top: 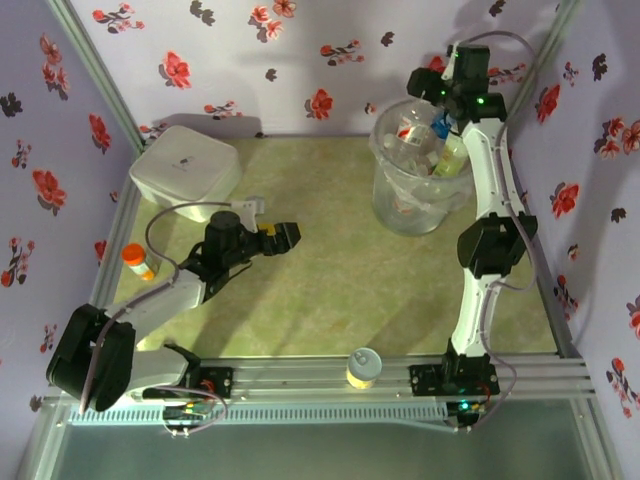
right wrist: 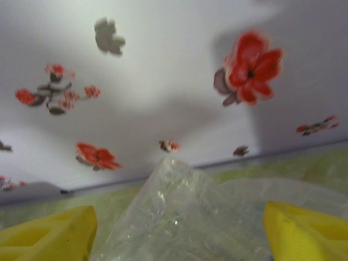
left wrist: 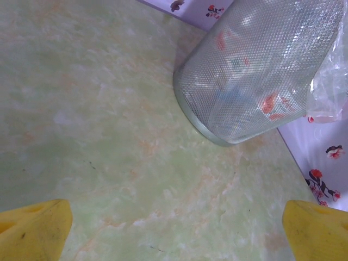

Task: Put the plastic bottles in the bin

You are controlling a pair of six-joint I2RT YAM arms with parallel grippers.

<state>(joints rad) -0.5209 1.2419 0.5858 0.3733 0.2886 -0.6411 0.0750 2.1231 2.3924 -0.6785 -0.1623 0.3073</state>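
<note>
The bin (top: 420,200), a silver wire-mesh basket lined with a clear bag, stands at the back right of the table. Several plastic bottles (top: 432,145) lie inside it, with red and green labels and a blue cap showing. My right gripper (top: 432,92) hangs over the bin's far rim. In the right wrist view this gripper (right wrist: 179,231) is open, its yellow fingers (right wrist: 51,236) wide apart above the crinkled bag (right wrist: 185,217), holding nothing. My left gripper (top: 288,236) is open low over the table's middle. It (left wrist: 176,231) faces the bin (left wrist: 255,70), where red labels show through the wall.
A white rounded square box (top: 185,165) sits at the back left. An orange-capped bottle (top: 138,260) stands by the left edge, beside my left arm. A short yellow can (top: 363,368) rests on the front rail. Flowered walls close in the back and both sides.
</note>
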